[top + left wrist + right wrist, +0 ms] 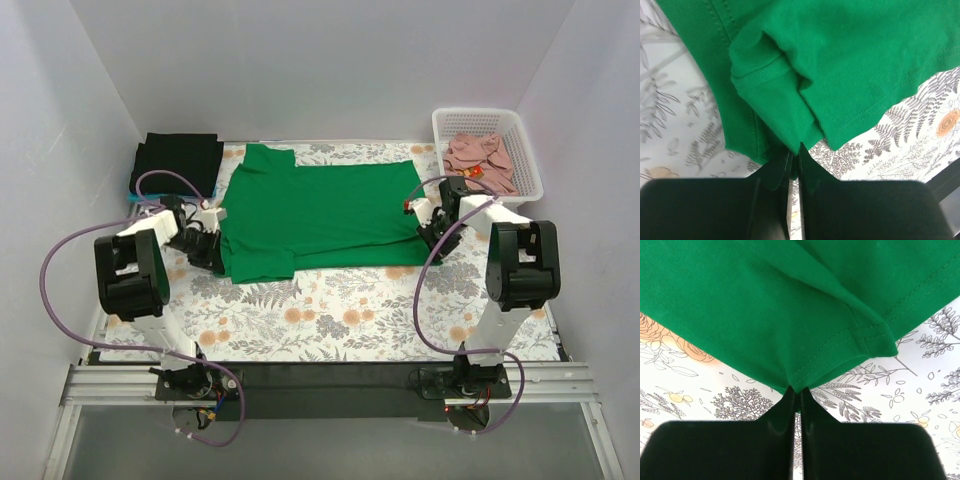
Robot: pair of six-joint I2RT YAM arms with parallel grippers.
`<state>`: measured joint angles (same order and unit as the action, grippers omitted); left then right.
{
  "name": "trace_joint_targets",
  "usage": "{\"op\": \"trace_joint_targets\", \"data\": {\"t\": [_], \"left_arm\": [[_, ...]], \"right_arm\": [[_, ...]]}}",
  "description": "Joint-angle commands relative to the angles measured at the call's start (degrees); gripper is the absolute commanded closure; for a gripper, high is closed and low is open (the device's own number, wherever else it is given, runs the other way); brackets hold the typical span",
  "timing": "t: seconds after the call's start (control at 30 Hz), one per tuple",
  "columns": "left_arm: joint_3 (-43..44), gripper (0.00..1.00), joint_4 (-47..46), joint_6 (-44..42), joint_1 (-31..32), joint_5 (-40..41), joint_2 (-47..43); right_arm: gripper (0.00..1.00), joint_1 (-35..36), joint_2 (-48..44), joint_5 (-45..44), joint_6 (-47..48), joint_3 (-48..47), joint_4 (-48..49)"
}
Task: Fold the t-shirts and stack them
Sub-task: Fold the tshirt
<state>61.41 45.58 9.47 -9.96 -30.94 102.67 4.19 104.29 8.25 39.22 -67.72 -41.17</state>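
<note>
Mid-fold at the shirt table: just past the arm bases, on the floral table cover [340, 320], I have both pincers clamped on the green t-shirt [315, 212], which lies spread flat crosswise in the middle of the table. The left gripper [796, 150] is pressed fully closed, its jaws meeting on the stitched edge at the shirt's left end, where layers of cloth overlap. The right gripper [799, 392] is likewise pinched tight, jaws together on a hemmed corner at the shirt's right end. Both pinches sit low, close to the table cover. By my reading the task is roughly midway. At the far left corner a black t-shirt [180, 160] sits folded on top of a light blue t-shirt [133, 186], of which only a sliver of edge shows, so two look done and stacked. The green one is not yet folded down to stack size, and at the far right a pink t-shirt [478, 158] lies crumpled in the white basket [531, 170], untouched. The next move, I judge, is to drag both pinched ends a little toward the arm bases and let go.
</note>
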Motion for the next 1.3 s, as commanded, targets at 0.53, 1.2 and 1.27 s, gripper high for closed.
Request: {"op": "trace_joint_targets", "data": {"t": [0.53, 1.2, 1.27], "left_arm": [[-5.52, 0.52, 14.07, -5.87, -0.15, -1.13, -24.44], [-24.66, 0.55, 1.20, -15.80, 14.09, 1.58, -35.70], [-27.29, 0.54, -1.10, -16.15, 14.09, 0.97, -36.57]], "right_arm": [[0.35, -1.02, -15.87, -2.99, 6.13, 7.45, -10.57], [0.46, 37.18, -7.70, 20.23, -33.21, 1.00, 9.85], [0.46, 39.66, -7.61, 19.00, -36.22, 2.24, 16.27]]}}
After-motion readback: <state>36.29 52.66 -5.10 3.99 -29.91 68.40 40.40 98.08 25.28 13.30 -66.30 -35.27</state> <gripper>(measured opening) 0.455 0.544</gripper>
